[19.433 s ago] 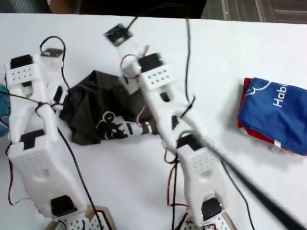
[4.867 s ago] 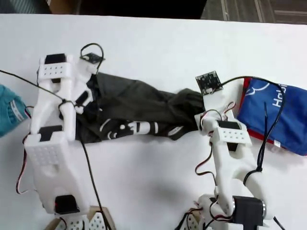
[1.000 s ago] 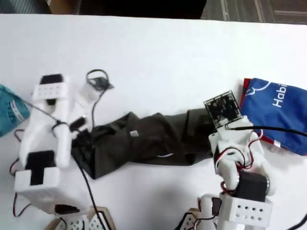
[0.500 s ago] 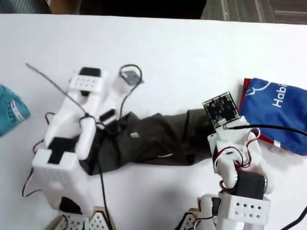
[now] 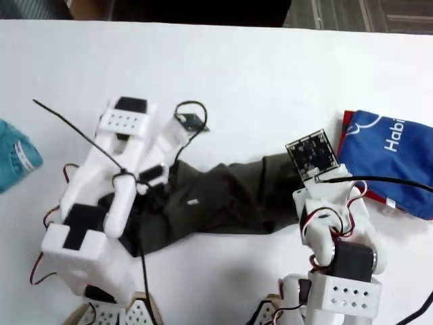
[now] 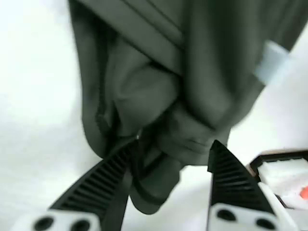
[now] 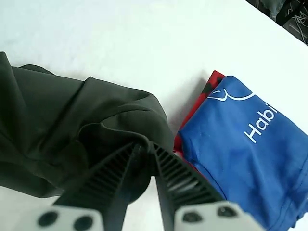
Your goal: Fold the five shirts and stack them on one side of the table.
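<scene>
- The dark shirt (image 5: 223, 196) lies as a long, rumpled band stretched between the two claws, resting on the white bench (image 5: 270, 68).
- The left claw (image 6: 173, 146) is at one end of the dark shirt. Its jaws stand part-way apart with a thick bunch of cloth between them, and both ribbed jaws touch the cloth. A loose fold hangs down in the gap.
- A white label (image 6: 274, 65) sewn to the dark shirt sits a little beyond the left claw, on the side toward the right claw.
- The right claw (image 7: 146, 147) is at the other end of the dark shirt. Its jaws are drawn narrow and pinch a fold at the cloth's edge.
- A folded blue shirt (image 7: 240, 144) lies just beside the right claw, on the side away from the left claw. It is close to the pinched end of the dark shirt.
- A red shirt (image 7: 202, 94) lies under the blue shirt. Only its edge nearest the right claw is visible.
- A teal shirt (image 5: 17, 156) lies at the bench's edge, well apart from the left claw and on the side away from the right claw.
</scene>
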